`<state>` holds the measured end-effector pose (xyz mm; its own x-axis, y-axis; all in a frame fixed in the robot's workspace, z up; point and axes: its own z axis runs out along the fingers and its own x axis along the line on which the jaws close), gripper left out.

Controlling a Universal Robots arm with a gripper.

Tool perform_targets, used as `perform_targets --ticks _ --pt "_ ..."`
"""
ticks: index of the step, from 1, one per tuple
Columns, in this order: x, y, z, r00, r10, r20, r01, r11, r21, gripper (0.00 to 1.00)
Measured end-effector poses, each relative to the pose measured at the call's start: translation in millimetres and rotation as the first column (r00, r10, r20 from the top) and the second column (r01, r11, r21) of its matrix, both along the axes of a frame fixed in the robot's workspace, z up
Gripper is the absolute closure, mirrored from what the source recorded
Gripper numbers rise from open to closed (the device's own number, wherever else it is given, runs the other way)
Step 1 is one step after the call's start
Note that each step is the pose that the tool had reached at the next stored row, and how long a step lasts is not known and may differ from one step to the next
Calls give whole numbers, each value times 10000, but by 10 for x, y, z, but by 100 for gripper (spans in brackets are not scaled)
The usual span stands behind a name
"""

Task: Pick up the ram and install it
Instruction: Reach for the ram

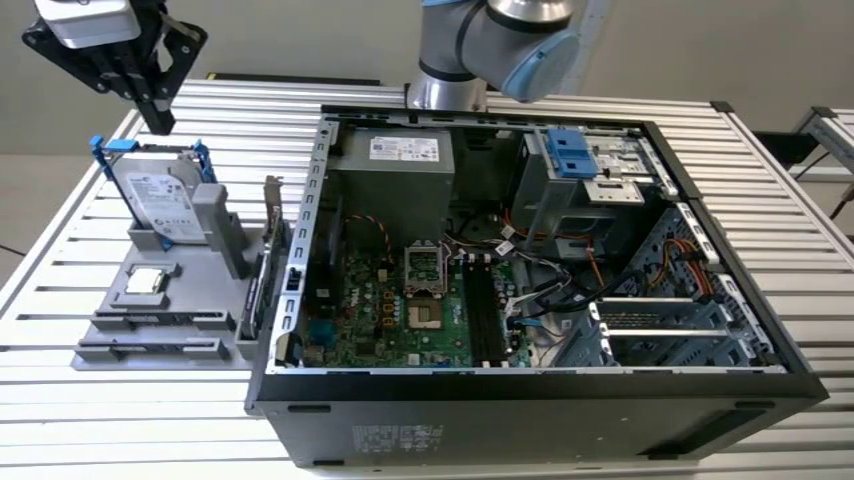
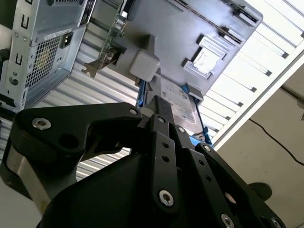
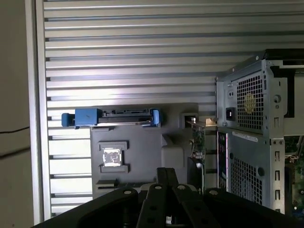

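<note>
Hanging at the exterior view's upper left, off a silver and pale-blue arm (image 1: 514,40): black link-armed gripper (image 1: 158,120), fingertips aimed down and pressed together, pinching nothing. Same narrow, empty pinch in both wrist views. Held up over the far end of a flat grey plastic holder tray (image 1: 200,295), clear of everything on it. Standing upright at that far end, a silver hard drive in blue brackets (image 1: 163,205); lying flat in a square recess nearer the camera, a small square silver processor chip (image 1: 144,283). Hard to pick out for certain, the ram (image 1: 158,320): seemingly the slim dark strip set on edge in the long grey rail just in front of the chip, well apart from the gripper. Propped on edge along the tray's side nearest the case, a dark expansion card with a metal bracket (image 1: 256,290). Just beside it on the slatted aluminium table (image 1: 267,100), an open black computer case (image 1: 534,405), showing a green motherboard (image 1: 360,310) with long black memory slots (image 1: 483,310).
</note>
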<state>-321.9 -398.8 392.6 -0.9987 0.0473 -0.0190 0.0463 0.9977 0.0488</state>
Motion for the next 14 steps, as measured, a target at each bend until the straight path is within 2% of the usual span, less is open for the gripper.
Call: perform_targets --ticks 14 --pt "-143 0 0 9999 106 0 -106 9999 0 100"
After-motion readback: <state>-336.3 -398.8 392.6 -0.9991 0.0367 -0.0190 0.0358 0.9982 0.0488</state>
